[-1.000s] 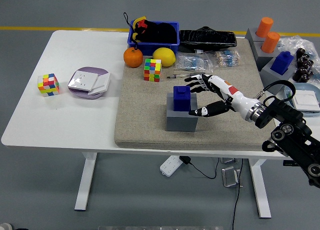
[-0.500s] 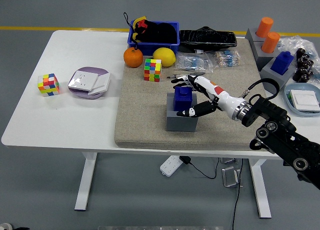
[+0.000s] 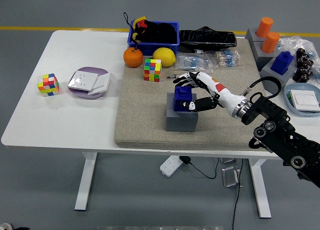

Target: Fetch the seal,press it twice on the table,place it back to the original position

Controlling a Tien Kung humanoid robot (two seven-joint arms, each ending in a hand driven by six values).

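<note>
no legible text, labels, brands or numbers on any object, print on packets too small to read

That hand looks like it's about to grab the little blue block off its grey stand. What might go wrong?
The right hand wraps the blue seal from one side only, so the seal might tip or slip as it lifts. The grey base looks loose on the mat and could be dragged along. The Rubik's cube sits close behind.

White table [image 3: 75, 125] on grey floor [image 3: 40, 190].
</note>
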